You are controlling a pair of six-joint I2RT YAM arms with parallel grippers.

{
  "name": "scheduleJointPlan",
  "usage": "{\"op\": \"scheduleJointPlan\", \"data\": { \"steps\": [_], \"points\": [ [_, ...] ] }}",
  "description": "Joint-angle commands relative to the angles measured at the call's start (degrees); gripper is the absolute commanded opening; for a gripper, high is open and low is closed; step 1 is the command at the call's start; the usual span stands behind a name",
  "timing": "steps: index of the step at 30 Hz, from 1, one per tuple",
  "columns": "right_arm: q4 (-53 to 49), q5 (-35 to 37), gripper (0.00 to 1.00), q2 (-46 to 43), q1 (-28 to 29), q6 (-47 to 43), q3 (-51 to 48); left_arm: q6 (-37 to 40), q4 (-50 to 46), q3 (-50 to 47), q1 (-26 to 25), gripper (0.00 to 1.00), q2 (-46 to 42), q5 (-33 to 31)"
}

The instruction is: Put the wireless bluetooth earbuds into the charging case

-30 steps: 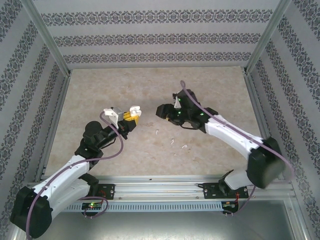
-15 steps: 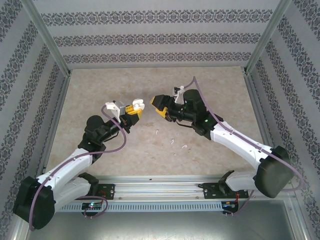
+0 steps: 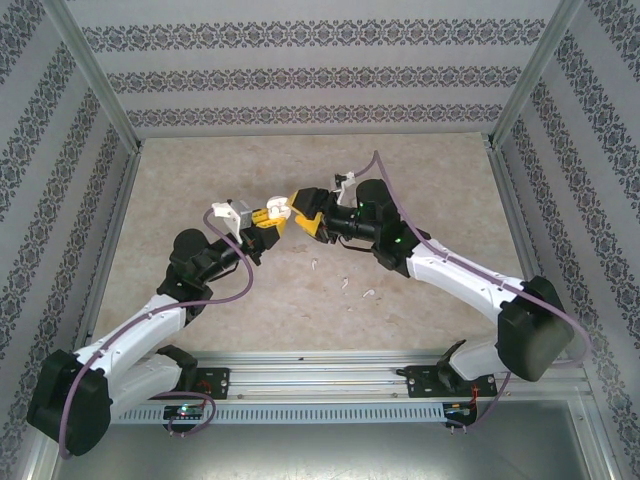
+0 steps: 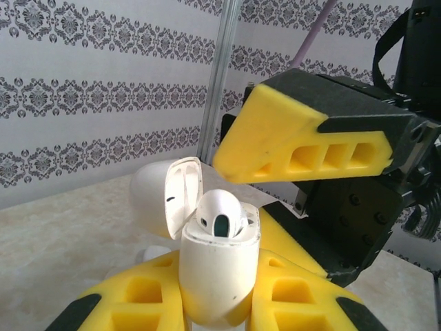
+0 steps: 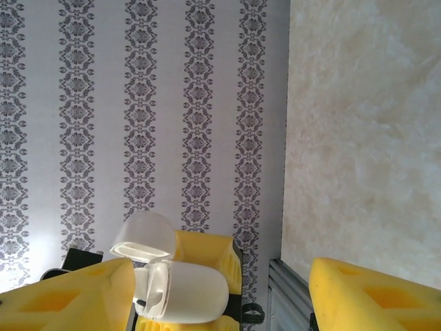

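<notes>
Left claw, yellow-fingered, is clamped on a small glossy white plastic charging case. It holds the case up off the beige marbled surface, near the middle of the enclosure.

Left wrist view: the case stands upright, pinched at its lower body between the two yellow fingers. The hinged lid is swung back and open. One white earbud with a dark oval spot sits in the mouth of the case, its rounded head above the rim. Cannot tell whether it is fully seated.

Right claw, same yellow fingers, has its jaws spread wide and holds nothing. It faces the left claw, with its tips just beside the case. From the left wrist, one of its fingers hangs above the open case, apart from the earbud.

Right wrist view: the case appears sideways with the lid open. It lies between the spread fingers, close to one finger. Contact cannot be told.

Three tiny white elongated plastic earbuds lie loose on the surface, nearer the claws than the arm bases. The first earbud, second earbud and third earbud form a slanting row toward the right arm, well apart from the case.

Patterned grey-and-white walls enclose the surface on three sides.
</notes>
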Motion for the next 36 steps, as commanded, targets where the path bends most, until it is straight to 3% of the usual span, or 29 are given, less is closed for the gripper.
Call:
{"op": "scheduleJointPlan", "data": {
  "steps": [1, 8, 13, 19, 32, 36],
  "points": [
    [4.6, -1.9, 0.67, 1.3, 0.9, 1.6, 0.6, -1.2, 4.0, 2.1, 0.0, 0.00, 0.6, 1.5],
    [7.1, -2.8, 0.59, 3.0, 1.4, 3.0, 1.1, -1.9, 4.7, 2.2, -0.1, 0.00, 1.4, 1.7],
    [7.4, -2.7, 0.41, 3.2, 1.6, 3.0, 1.1, -1.9, 4.3, 2.3, -0.1, 0.00, 1.5, 1.8],
    [7.5, -2.7, 0.26, 3.1, 1.6, 2.2, 1.0, -1.6, 0.8, 2.7, -0.1, 0.00, 0.5, 2.8],
    [-3.4, -0.2, 0.20, -0.4, 1.3, -7.7, 2.6, 1.2, -12.4, 5.8, 0.0, 0.45, -4.0, 7.0],
    [-7.9, 1.2, 0.20, -2.0, 1.2, -11.4, 3.5, 1.4, -19.2, 8.3, 0.4, 0.54, -4.3, 9.1]
  ]
}}
